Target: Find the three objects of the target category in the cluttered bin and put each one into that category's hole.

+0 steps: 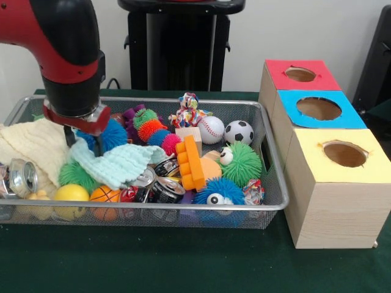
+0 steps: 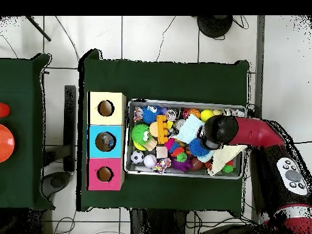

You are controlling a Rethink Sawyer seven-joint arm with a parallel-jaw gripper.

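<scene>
A wire bin [image 1: 269,204] holds mixed clutter. In it lie a baseball [image 1: 211,129], a soccer ball [image 1: 239,132], a small basketball [image 1: 105,195], a yellow ball [image 1: 71,193], a green spiky ball [image 1: 244,163], a blue spiky ball with an eye [image 1: 219,193], drink cans [image 1: 165,190], an orange brick [image 1: 191,162] and a mint cloth [image 1: 119,163]. My gripper [image 1: 82,139] reaches down into the bin's left part, between a cream cloth [image 1: 30,145] and another blue spiky ball [image 1: 112,134]. In the overhead view the arm's wrist [image 2: 214,131] hides it.
Three wooden boxes stand in a row right of the bin, each with a round hole on top: red [image 1: 299,74], blue [image 1: 319,108] and yellow [image 1: 345,154]. From above they are the yellow [image 2: 106,108], blue [image 2: 105,141] and red [image 2: 105,173] boxes beside the bin [image 2: 183,102].
</scene>
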